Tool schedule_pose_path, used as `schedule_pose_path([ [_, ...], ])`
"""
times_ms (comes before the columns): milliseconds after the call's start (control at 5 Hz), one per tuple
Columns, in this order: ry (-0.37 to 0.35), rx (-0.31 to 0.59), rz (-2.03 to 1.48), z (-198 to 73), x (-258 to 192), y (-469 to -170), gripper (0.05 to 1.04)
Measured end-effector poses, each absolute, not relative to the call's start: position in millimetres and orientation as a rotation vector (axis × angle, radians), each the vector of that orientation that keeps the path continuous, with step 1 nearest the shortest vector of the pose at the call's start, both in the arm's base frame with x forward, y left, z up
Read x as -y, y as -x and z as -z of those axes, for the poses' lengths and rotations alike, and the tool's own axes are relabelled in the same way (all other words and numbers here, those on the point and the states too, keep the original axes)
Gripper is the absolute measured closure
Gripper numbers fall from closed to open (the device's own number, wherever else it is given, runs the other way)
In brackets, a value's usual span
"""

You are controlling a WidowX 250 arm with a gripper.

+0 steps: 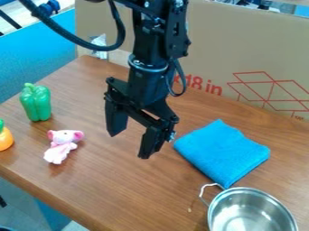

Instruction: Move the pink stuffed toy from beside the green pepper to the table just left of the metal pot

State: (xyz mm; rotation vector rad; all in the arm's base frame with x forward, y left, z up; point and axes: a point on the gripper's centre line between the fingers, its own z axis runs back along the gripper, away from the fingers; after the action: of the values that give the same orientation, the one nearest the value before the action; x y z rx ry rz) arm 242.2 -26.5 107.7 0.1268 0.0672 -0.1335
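Note:
The black gripper [129,145] hangs over the middle of the wooden table, its two fingers spread wide with nothing between them. Just to its right lies a folded blue cloth [222,151], flat on the wood. A pink plush toy [61,146] with round ears lies on the left part of the table. Behind the toy, a green bell pepper [36,103] stands upright. An orange item [5,136] with a green top is cut off by the left edge of the view. At the lower right sits a metal pot [250,212], its wire handle by the cloth's near corner.
A large cardboard sheet [241,58] with red print stands along the table's back edge. On the left is a blue panel [36,54]. The wooden table's [120,189] front edge runs diagonally across the lower left. A black cable loops beside the arm.

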Motion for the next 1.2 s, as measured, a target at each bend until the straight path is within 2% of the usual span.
schedule_pose_path([
  [200, -0.126, -0.091, 0.134, -101.5, 25.5, -240.3, 0.085],
  [400, -0.048, -0.033, 0.073, -96.1, -3.6, -247.5, 0.085],
  [800, -0.075, 0.039, -0.14, -99.1, -55.1, -237.3, 0.085],
  [1200, -0.08, 0.062, -0.312, -83.2, -93.8, -224.6, 0.085],
])
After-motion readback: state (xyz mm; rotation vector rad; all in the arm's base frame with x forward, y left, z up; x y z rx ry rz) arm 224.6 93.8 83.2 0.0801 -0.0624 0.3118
